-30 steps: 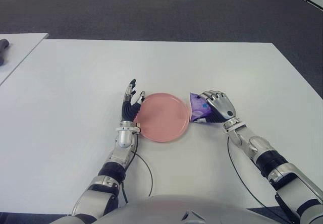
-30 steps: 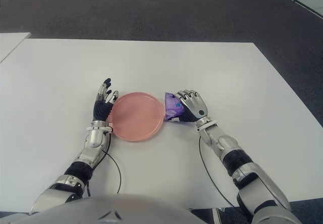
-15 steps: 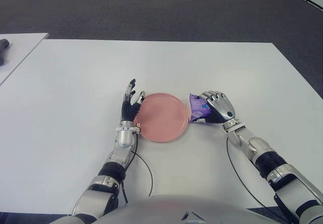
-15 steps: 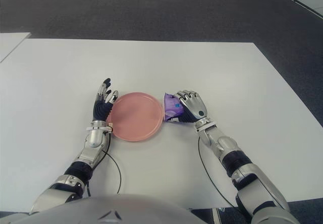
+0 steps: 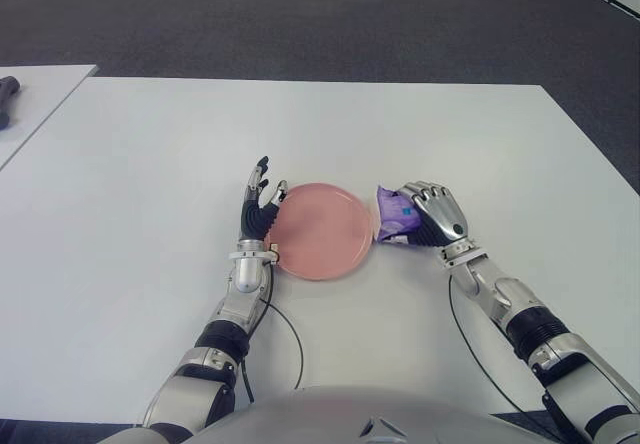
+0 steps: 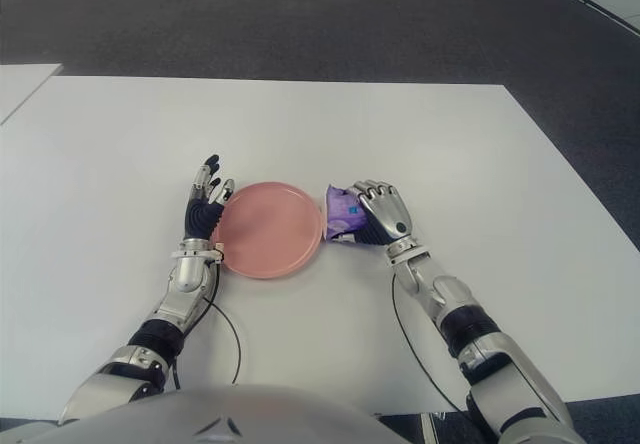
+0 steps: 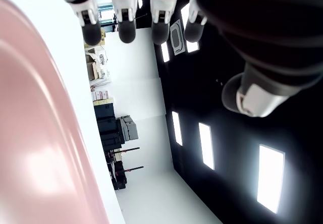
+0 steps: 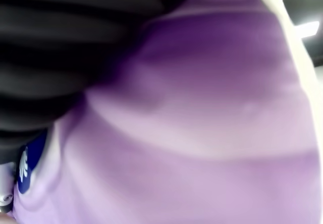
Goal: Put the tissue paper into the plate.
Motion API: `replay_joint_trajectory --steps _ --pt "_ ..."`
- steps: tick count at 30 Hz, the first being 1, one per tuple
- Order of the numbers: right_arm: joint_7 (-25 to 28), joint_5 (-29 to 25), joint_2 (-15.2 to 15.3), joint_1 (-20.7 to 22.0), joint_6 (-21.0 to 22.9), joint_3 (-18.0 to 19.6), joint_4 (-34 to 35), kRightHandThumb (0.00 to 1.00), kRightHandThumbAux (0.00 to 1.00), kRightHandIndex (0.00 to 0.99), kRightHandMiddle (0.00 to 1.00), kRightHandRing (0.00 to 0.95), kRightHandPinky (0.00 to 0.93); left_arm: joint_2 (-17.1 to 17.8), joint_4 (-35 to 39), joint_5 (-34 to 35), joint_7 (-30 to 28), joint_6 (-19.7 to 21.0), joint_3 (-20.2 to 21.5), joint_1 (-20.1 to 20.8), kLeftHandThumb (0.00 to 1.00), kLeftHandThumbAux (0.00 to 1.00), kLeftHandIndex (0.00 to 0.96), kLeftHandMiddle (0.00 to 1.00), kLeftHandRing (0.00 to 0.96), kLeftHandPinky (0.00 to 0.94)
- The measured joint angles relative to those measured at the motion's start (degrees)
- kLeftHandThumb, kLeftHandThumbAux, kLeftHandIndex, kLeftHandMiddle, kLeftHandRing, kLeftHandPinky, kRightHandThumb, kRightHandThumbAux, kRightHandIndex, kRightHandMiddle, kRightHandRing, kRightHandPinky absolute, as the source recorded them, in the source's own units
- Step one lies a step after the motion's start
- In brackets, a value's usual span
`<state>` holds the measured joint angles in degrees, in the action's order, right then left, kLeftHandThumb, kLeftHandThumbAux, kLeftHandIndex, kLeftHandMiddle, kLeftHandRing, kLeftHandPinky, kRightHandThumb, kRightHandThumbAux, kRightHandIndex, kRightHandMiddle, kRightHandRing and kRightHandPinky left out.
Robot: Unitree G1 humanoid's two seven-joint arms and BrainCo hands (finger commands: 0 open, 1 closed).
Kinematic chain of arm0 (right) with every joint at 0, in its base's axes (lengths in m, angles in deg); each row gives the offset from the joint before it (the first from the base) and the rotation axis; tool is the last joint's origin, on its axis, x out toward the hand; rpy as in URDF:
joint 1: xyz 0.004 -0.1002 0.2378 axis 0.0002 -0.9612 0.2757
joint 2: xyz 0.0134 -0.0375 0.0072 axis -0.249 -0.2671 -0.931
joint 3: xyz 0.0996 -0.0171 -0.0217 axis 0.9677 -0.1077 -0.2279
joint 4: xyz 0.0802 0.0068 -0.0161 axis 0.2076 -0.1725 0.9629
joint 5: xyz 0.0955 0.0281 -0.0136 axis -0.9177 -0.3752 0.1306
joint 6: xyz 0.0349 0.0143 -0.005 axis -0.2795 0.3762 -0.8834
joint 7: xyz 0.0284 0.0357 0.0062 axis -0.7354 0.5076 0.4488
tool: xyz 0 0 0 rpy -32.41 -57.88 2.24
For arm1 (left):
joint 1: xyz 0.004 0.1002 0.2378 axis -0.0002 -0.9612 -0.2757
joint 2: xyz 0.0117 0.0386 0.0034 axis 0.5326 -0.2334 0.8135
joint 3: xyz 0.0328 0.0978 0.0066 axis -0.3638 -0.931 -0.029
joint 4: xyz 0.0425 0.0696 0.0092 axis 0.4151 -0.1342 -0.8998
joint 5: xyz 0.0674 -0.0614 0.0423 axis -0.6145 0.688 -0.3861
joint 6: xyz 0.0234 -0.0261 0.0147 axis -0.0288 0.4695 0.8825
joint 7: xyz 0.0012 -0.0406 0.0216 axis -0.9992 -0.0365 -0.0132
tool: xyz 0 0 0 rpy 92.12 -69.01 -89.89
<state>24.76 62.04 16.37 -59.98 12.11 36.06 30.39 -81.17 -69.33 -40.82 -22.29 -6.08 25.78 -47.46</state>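
The tissue paper is a small soft purple packet with a blue mark on its upper face; its wrapper looks creased and glossy. It lies on the white desk just beside the right edge of the pink plate, outside the plate's rim. The right hand is clenched over the packet from the right, fingers curled down around it, and the right wrist view is filled with purple wrapper pressed against the dark palm, so the hand is grasping the tissue paper.

The left hand shows at the plate's left edge, fingers straight and relaxed, holding nothing; in its wrist view the fingertips stand apart in a row beside the plate's pink rim.

Compared with a second ago, the right hand and packet sit almost where they were, the hand shifted only slightly, with the forearm drawn a little nearer the body. The plate and the left hand have not moved.
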Motion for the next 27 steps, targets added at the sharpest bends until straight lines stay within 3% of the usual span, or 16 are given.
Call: replay_joint_trajectory --steps 4,9,14,27 --pt "3.2 -1.1 0.2 -0.4 0.8 2.3 3.1 0.855 0.676 0.401 0.542 0.843 0.807 0.0 -0.2 0.0 0.0 0.0 0.1 0.3 0.031 0.494 0.000 0.000 0.000 0.000" --pt "9.0 -2.7 0.5 -1.9 3.4 6.6 12.3 0.855 0.676 0.401 0.538 0.841 0.770 0.0 -0.7 0.1 0.0 0.0 0.1 0.8 0.029 0.495 0.000 0.000 0.000 0.000" --pt "10.3 -3.6 -0.3 -1.4 4.2 9.9 17.0 0.855 0.677 0.400 0.533 0.839 0.759 0.0 -1.6 0.1 0.0 0.0 0.1 1.5 0.030 0.486 0.000 0.000 0.000 0.000" --pt "11.2 -2.8 -6.5 4.3 5.0 11.3 21.2 0.854 0.678 0.398 0.530 0.838 0.779 0.1 -2.1 0.0 0.0 0.0 0.1 1.9 0.027 0.472 0.000 0.000 0.000 0.000"
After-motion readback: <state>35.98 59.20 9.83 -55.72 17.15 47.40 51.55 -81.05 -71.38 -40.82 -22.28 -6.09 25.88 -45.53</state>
